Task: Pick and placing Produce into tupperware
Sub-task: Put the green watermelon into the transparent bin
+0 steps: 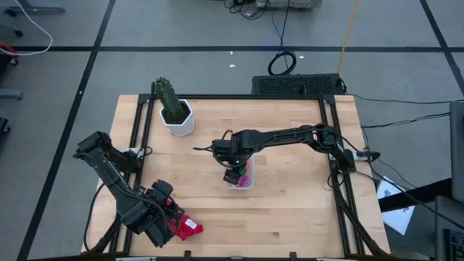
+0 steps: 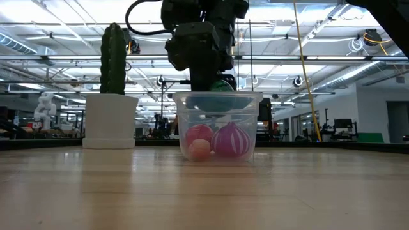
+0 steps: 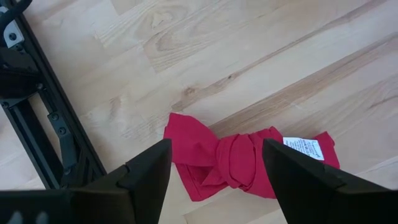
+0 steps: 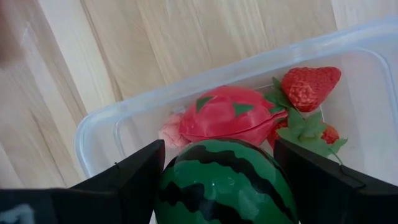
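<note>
Here, the watermelon ball is seen pinched between the fingers of the right gripper, held just above the open tupperware near the middle of the table; inside the tub, a strawberry, a red dragon fruit and a purple striped ball are already gathered. The watermelon is judged light, hard and smooth; being round, it is best taken across its widest part, since a grip off-centre is likely to let it slip. The left gripper is kept waiting at the table's near-left corner, fingers spread over a knotted red cloth.
</note>
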